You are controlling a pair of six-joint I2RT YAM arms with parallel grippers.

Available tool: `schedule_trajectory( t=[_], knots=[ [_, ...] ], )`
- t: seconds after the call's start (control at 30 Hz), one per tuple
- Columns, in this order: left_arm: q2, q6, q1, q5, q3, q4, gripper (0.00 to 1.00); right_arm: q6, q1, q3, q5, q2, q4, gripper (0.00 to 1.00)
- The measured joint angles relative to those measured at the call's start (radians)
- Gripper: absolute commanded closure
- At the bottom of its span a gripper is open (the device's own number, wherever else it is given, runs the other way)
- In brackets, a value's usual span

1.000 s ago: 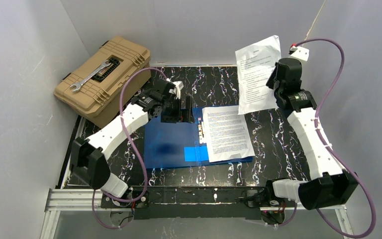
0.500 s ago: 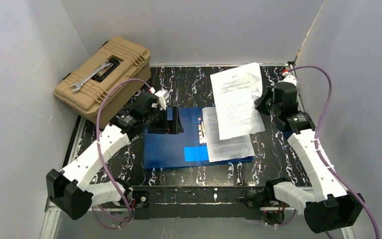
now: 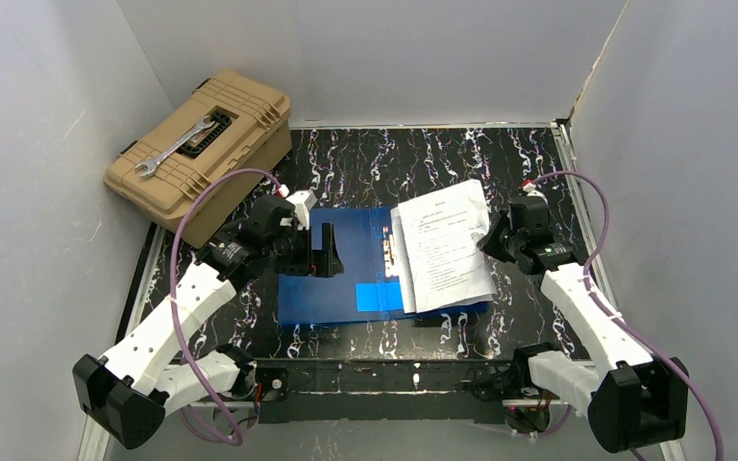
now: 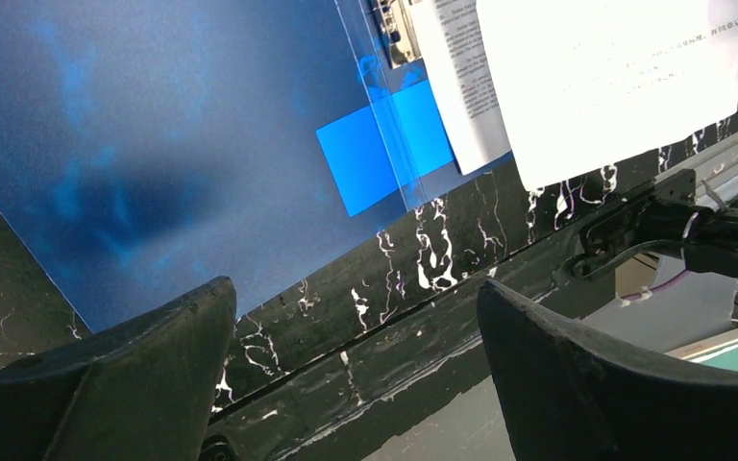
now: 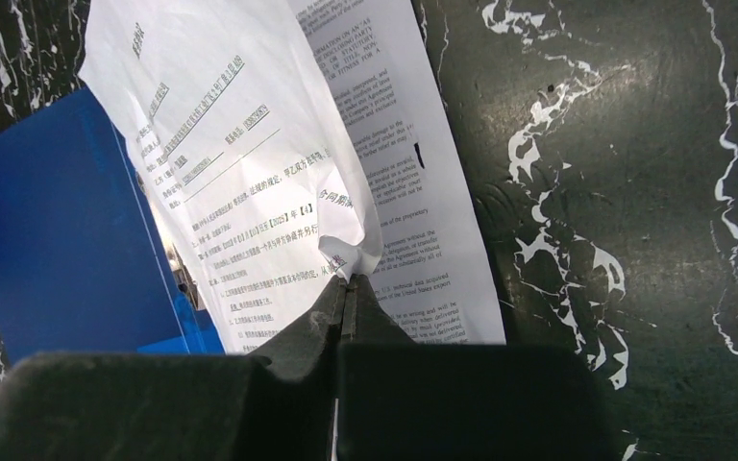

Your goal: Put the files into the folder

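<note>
Paper sheet [image 5: 231, 182], light and floppy, pinched by one edge in right gripper [image 5: 349, 283] over blue folder [image 3: 336, 279], likely best steered from that edge; left gripper [image 4: 351, 307] spread wide.

Folder [image 3: 332, 288]: blue plastic, glossy and smooth, cloudy reflections across cover; clear plastic strip along inner edge. Files [image 3: 442, 254]: thin white paper, matt, top sheet crumpled at one corner. Table [image 3: 394, 154]: black marbled top, smooth, slight sheen. Toolbox [image 3: 240, 106]: tan plastic, matt, ribbed lid. Wrench [image 3: 175, 146]: bare metal, bright. Left gripper [image 4: 354, 293] fingers [image 4: 115, 375]: black plastic, matt, faintly grainy.
</note>
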Motion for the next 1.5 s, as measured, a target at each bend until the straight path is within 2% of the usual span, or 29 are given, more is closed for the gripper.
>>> schedule_trajectory(
  t=[0.57, 1.0, 1.3, 1.43, 1.5],
  knots=[
    [0.013, -0.004, 0.0, 0.027, -0.053, -0.003, 0.05, 0.052, 0.001, -0.101, -0.01, 0.111, 0.156, 0.99],
    [0.047, -0.027, 0.0, 0.079, -0.079, 0.055, 0.05, 0.081, 0.002, -0.137, -0.005, 0.179, 0.23, 0.99],
    [0.084, -0.058, -0.001, 0.119, -0.114, 0.105, 0.06, 0.079, 0.011, -0.142, -0.011, 0.228, 0.267, 0.88],
    [0.105, -0.081, -0.016, 0.132, -0.114, 0.137, 0.06, 0.066, 0.014, -0.143, -0.012, 0.234, 0.27, 0.7],
    [0.116, -0.096, -0.033, 0.135, -0.114, 0.158, 0.06, 0.059, 0.014, -0.143, -0.011, 0.234, 0.27, 0.67]
  ],
)
